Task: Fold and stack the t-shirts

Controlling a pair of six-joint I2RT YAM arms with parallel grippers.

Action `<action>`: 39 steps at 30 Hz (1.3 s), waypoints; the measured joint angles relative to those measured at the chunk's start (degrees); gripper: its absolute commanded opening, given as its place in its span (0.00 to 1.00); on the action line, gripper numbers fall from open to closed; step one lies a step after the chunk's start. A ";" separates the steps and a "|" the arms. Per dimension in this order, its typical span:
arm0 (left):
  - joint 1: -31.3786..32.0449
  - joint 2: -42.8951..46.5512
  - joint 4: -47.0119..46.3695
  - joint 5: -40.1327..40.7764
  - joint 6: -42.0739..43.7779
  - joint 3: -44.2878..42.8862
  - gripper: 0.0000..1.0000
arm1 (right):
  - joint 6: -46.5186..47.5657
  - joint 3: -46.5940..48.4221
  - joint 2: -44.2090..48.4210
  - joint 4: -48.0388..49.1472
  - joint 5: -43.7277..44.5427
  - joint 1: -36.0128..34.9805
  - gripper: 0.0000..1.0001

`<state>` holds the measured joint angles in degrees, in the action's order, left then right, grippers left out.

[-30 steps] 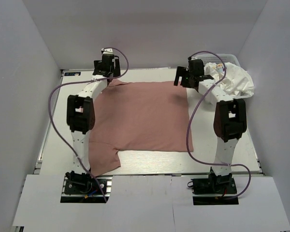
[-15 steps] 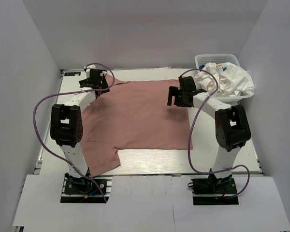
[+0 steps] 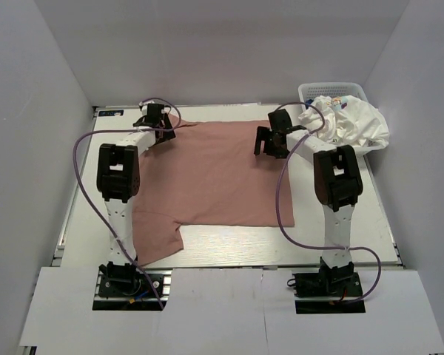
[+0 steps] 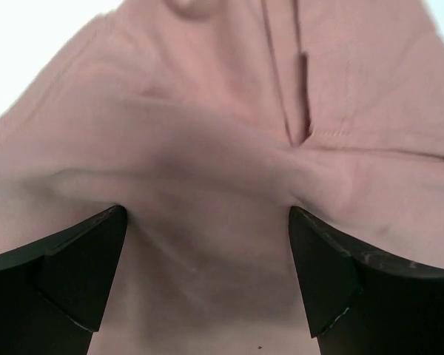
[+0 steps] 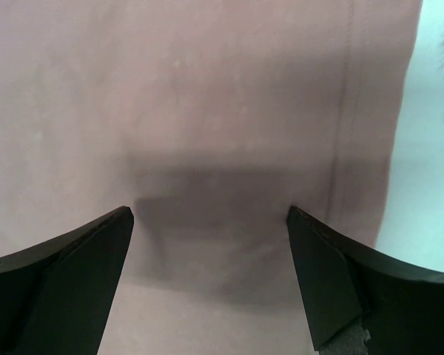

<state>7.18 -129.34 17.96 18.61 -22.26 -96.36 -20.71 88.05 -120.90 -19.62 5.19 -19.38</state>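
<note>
Pink t-shirt point(image 3: 222, 177) is lying flat on the table point(image 3: 281, 240), long axis running left-right: sleeve end toward the left arm, hem toward the right. Left tool point(image 3: 157, 118) is sitting over the far-left sleeve area, jaws spread wide, wrinkled cloth between them, nothing pinched. Right tool point(image 3: 270, 140) is hanging over the far edge near the hem, equally wide open, gripping nothing. Each arm is nearest its own far corner, so I'm guessing far-edge pinches. White t-shirt point(image 3: 351, 126) is lying bunched in the basket point(image 3: 311, 90), far right.

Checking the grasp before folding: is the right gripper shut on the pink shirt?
No, the right gripper is wide open over the flat pink shirt.
</note>
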 measured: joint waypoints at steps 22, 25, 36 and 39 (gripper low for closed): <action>0.39 -5.60 7.13 -12.66 -1.49 -16.59 1.00 | 9.44 20.35 -8.55 -8.28 0.74 4.63 0.90; 0.87 13.86 6.27 -14.08 -4.02 4.87 1.00 | 8.92 4.90 5.31 -3.34 1.31 1.31 0.90; 2.38 67.45 10.69 -18.82 -18.80 54.38 1.00 | -6.08 -37.53 37.75 10.64 3.37 -0.98 0.90; 2.38 74.40 18.14 -19.17 -22.58 62.27 1.00 | -10.21 -41.09 40.79 10.51 5.53 -0.83 0.90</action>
<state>9.56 -54.94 36.10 -0.56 -44.84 -34.09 -30.92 46.96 -80.12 -9.10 10.72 -20.21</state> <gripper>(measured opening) 0.998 0.905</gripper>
